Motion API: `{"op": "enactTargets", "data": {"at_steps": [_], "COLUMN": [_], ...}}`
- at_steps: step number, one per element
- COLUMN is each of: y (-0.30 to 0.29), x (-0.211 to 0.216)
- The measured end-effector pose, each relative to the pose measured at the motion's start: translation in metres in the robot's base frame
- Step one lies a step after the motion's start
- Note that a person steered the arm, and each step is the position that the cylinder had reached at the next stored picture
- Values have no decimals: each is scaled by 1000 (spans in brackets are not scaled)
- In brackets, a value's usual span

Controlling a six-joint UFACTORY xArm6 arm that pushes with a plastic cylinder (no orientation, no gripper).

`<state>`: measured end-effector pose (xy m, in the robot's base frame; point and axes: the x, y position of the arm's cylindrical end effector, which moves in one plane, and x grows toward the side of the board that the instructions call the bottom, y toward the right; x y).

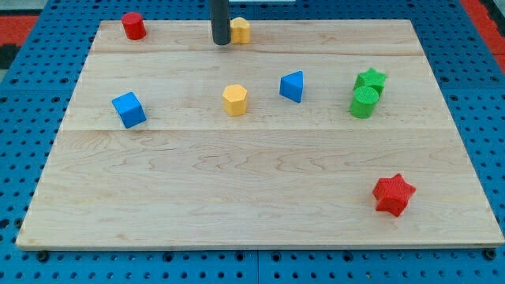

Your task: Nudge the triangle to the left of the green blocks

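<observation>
A blue triangle block (292,86) lies on the wooden board (252,181), right of centre in the upper half. To its right, a clear gap away, stand a green star (371,79) and a green cylinder (363,102), touching each other. My tip (221,42) is at the view's top, well up and left of the triangle, right beside a yellow block (241,30) whose shape is partly hidden by the rod.
A yellow hexagon (235,99) sits left of the triangle. A blue cube (129,109) is at the left. A red cylinder (133,25) is at the top left corner. A red star (393,194) is at the lower right.
</observation>
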<state>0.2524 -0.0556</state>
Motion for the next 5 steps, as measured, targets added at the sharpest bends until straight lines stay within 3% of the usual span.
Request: {"op": "enactTargets", "data": {"at_steps": [2,4,5], "y": [0,10,63], "x": [4,53,61]}}
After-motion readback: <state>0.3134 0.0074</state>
